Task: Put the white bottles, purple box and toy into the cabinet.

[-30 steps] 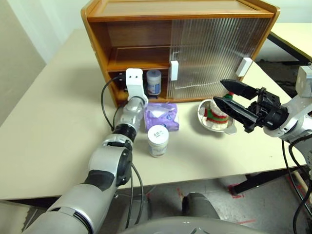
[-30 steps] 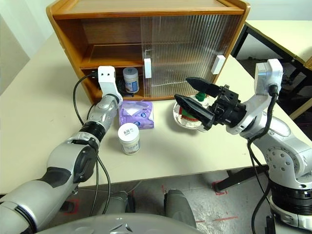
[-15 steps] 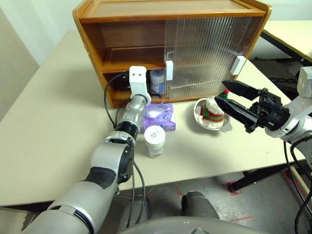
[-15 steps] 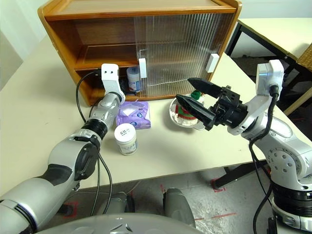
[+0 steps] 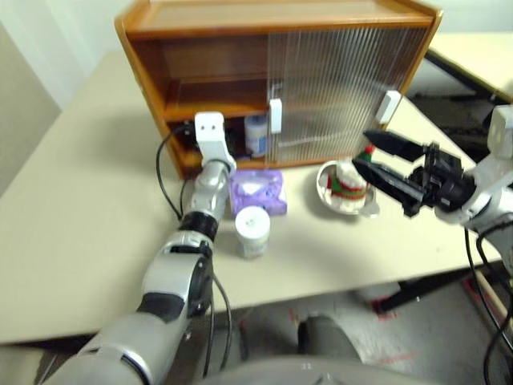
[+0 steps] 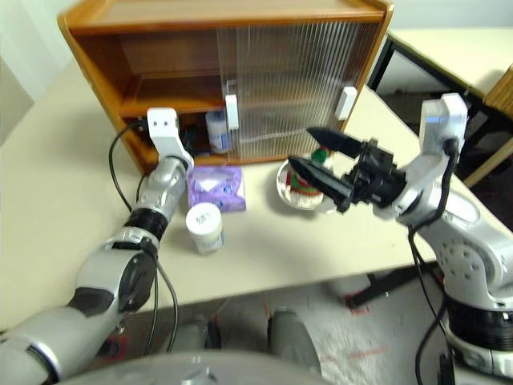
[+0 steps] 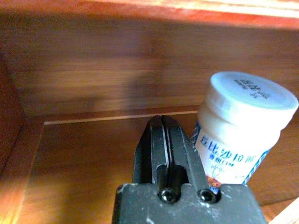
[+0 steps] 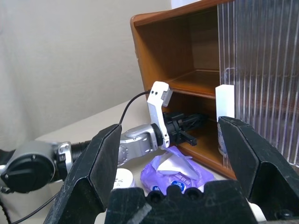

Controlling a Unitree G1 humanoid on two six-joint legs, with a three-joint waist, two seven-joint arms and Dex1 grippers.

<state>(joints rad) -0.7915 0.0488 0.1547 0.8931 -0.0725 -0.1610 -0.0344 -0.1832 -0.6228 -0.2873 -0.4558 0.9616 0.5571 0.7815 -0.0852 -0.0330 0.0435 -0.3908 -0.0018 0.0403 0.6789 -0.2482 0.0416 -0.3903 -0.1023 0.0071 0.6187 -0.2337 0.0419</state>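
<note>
- Inside the cabinet (image 5: pixel 200 72), my left gripper (image 7: pixel 164 140) sits closed, empty, beside a white bottle (image 7: pixel 240 126); sideways drift topples it.
- My right gripper (image 5: pixel 385 164) hangs open.

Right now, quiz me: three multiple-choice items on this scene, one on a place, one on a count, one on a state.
1. Where does the toy sit?
A. In the metal bowl
B. On the cabinet's upper shelf
C. On the purple box

2. How many white bottles stand on the table outside the cabinet?
A. None
B. One
C. Two

3. How is the right hand?
A. Shut on the toy
B. Shut and empty
C. Open and empty

Answers:
1 A, its striped scarf shows above the bowl's rim.
2 B, one bottle stands before the purple box; the other is inside, beside the shut left hand.
3 C, its fingers stand spread with nothing between.
</note>
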